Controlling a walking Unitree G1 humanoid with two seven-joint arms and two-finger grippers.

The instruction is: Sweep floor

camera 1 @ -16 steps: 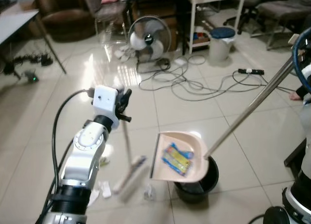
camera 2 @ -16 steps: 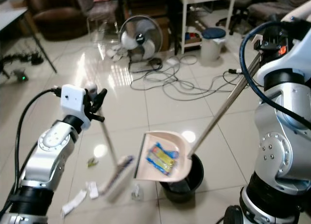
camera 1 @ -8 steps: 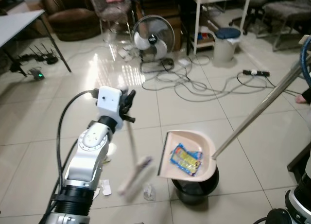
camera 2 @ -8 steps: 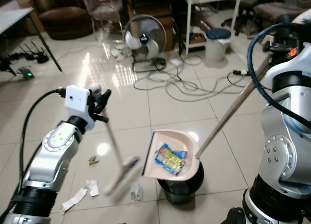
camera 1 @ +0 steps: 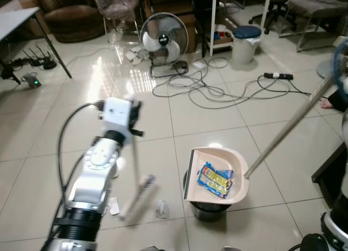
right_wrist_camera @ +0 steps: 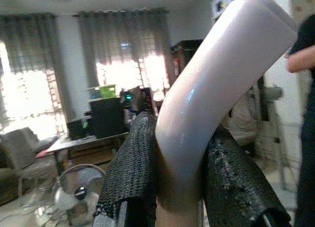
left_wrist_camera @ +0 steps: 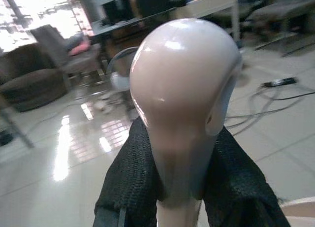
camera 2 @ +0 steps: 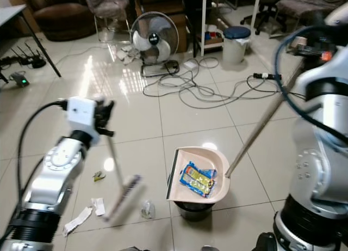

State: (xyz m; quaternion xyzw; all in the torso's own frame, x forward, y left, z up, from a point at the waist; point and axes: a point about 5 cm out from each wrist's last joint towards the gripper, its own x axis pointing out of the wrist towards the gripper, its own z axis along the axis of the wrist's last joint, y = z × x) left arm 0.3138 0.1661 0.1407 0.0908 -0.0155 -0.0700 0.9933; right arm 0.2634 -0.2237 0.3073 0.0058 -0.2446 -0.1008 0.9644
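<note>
"Left end effector [left_wrist_camera: 179,197] pinching the broom handle [left_wrist_camera: 182,104]?"
"Yes; right end effector [right_wrist_camera: 179,187] clamps the dustpan [camera 1: 217,177]. About to empty it, I'd say. Next: tip the wrappers into the black bin."

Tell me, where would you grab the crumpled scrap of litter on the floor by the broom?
Probably from straight above, pinching across the middle of the small crumpled clear scrap. It lies low on the glossy beige tiled floor with nothing to hook from the side. Both grippers are busy: the left gripper holds the cream broom handle, and the right gripper holds the pale dustpan handle.
</note>
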